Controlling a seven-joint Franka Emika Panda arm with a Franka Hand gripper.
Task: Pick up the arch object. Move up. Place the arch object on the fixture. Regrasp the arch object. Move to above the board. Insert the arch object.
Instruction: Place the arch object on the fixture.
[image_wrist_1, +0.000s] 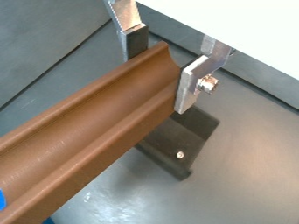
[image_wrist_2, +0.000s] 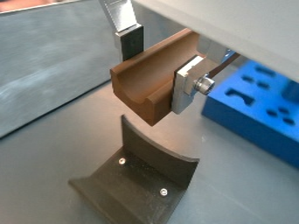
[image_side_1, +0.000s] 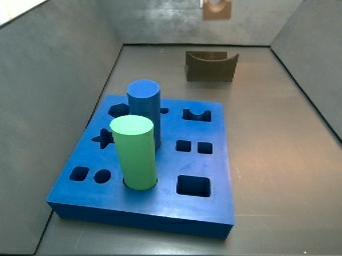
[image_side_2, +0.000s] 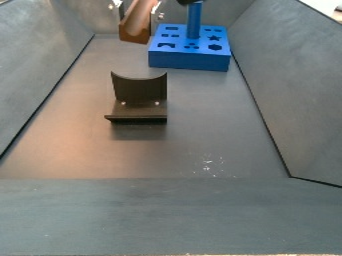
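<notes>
The arch object (image_wrist_1: 93, 122) is an orange-brown bar with a hollowed channel. My gripper (image_wrist_1: 163, 63) is shut on it near one end, with a silver finger (image_wrist_1: 194, 83) pressed on each side. It also shows in a wrist view (image_wrist_2: 149, 83), held in the air above the fixture (image_wrist_2: 140, 175), a dark notched bracket on the floor. In a side view the arch object (image_side_2: 134, 20) hangs above and behind the fixture (image_side_2: 136, 97). The blue board (image_side_1: 201, 160) lies apart from them. In a side view the arch object (image_side_1: 215, 8) is at the frame's edge and most of the gripper is cut off.
A green cylinder (image_side_1: 132, 150) and a blue cylinder (image_side_1: 143, 100) stand upright in the board. Grey walls (image_side_2: 47, 90) enclose the floor on the sides. The fixture (image_side_1: 210, 65) stands near the far wall, beyond the board.
</notes>
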